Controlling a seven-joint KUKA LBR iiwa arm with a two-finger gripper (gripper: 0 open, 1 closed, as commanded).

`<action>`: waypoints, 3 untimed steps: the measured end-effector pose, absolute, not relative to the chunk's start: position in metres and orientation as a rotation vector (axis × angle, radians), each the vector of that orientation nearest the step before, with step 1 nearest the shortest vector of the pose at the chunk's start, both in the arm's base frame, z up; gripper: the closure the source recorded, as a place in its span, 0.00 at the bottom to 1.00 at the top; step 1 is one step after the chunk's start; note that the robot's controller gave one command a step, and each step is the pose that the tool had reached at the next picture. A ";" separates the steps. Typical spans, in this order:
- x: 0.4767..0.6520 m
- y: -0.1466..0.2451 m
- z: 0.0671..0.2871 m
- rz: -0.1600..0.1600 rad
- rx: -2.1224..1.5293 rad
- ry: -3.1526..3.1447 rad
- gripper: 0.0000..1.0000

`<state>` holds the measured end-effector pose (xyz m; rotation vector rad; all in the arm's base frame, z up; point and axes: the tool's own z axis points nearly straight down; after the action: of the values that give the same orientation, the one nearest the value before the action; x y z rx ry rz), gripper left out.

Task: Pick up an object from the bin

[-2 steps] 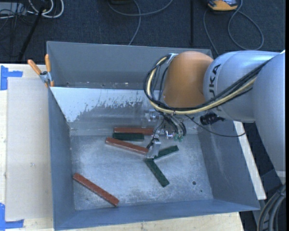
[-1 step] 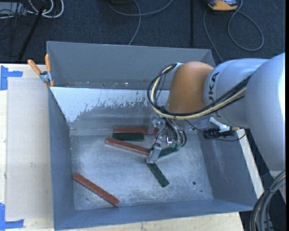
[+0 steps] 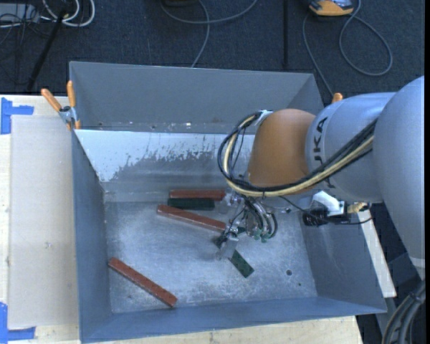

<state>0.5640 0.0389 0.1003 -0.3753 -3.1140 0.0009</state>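
Observation:
My gripper hangs low over the middle of the bin floor, under the arm's orange cover. Just below and right of it lies a small dark green block, flat on the floor and close to the gripper's tip. A long brown stick lies slanted to the gripper's left, its right end reaching under the gripper. Whether the gripper touches either one I cannot make out.
Near the back wall lie a second brown stick and a dark green bar, side by side. A third brown stick lies slanted in the front left corner. The arm fills the bin's right side.

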 end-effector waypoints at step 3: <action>0.510 -0.007 0.069 0.004 -0.168 -3.132 1.00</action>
<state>0.5102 -0.0075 0.0690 -0.1681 -3.1320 0.0038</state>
